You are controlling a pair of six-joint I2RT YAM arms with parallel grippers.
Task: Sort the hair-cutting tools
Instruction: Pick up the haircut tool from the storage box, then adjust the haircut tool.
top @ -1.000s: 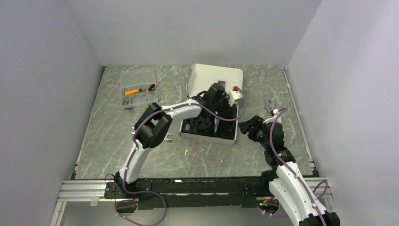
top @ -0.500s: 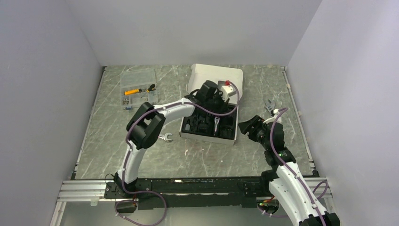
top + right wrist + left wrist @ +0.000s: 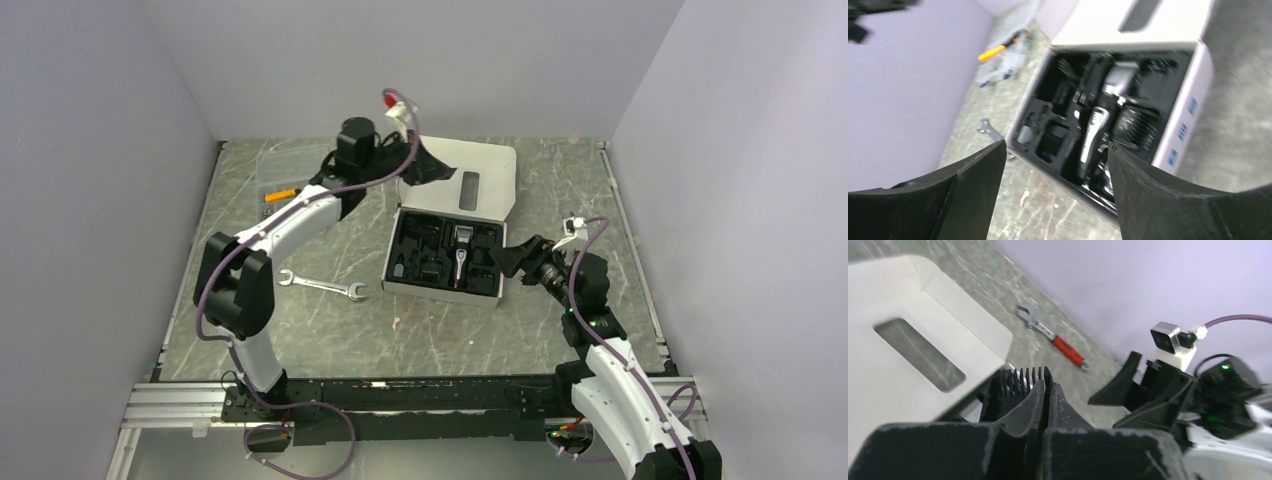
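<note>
The open white box [image 3: 497,288] holds a black tray, and the black-and-silver hair clipper [image 3: 461,250] lies in its middle slot. More black comb attachments [image 3: 1135,122] sit in slots around the clipper [image 3: 1093,135]. My left gripper [image 3: 428,166] is raised above the box's lid [image 3: 490,170]. In the left wrist view it [image 3: 1048,382] is shut on a black comb attachment [image 3: 1008,390], whose teeth stick up beside the fingers. My right gripper [image 3: 510,262] is open with nothing in it at the box's right end. The right wrist view looks down between its open jaws [image 3: 1055,145] into the tray.
A silver open-end wrench [image 3: 320,285] lies on the table left of the box. A clear plastic organiser [image 3: 290,185] with an orange-handled tool stands at the back left. A red-handled adjustable wrench [image 3: 1050,337] lies near the right wall.
My left arm lifted out of the box and swung up and back to the left, its gripper closing on the way. My right gripper moved toward the box and opened wider.
</note>
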